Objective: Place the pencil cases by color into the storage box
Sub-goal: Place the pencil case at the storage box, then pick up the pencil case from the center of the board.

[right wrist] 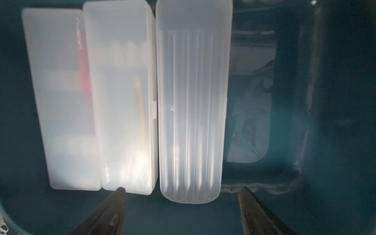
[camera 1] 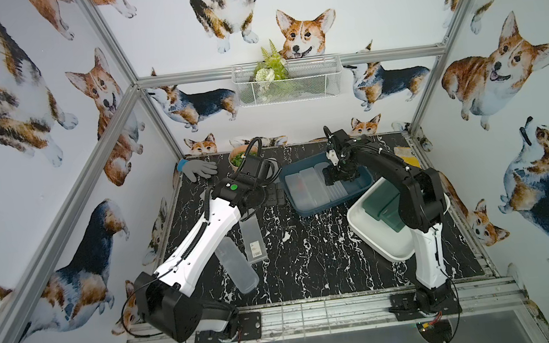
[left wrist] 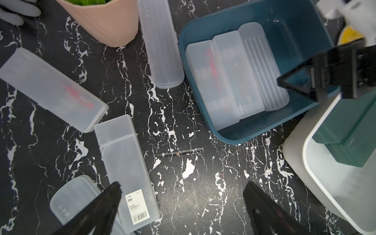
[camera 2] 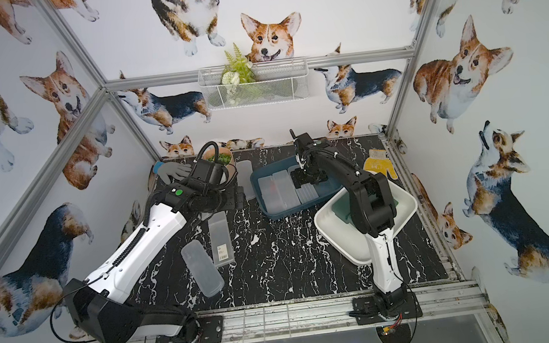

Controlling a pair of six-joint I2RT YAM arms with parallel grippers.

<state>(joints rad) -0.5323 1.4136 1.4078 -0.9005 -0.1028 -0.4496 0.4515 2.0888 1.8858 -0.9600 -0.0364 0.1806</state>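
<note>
Three frosted pencil cases lie side by side in the blue storage box (camera 1: 314,211): a ribbed one (right wrist: 193,112), a middle one (right wrist: 122,101) and one with red inside (right wrist: 61,101). My right gripper (right wrist: 182,190) hangs open inside this box over the ribbed case's end, fingers clear of both its sides. Dark green cases (camera 1: 381,208) sit in the white storage box (camera 1: 369,239). My left gripper (left wrist: 182,185) is open over bare table. Several frosted cases lie loose near it: a labelled one (left wrist: 124,158), a rounded one (left wrist: 160,46) and one with red (left wrist: 50,87).
A peach pot of green plants (camera 1: 240,156) and a grey glove (camera 1: 199,169) sit at the back left. A yellow glove (camera 2: 379,165) lies at the back right. A wire basket (camera 1: 288,81) hangs on the back wall.
</note>
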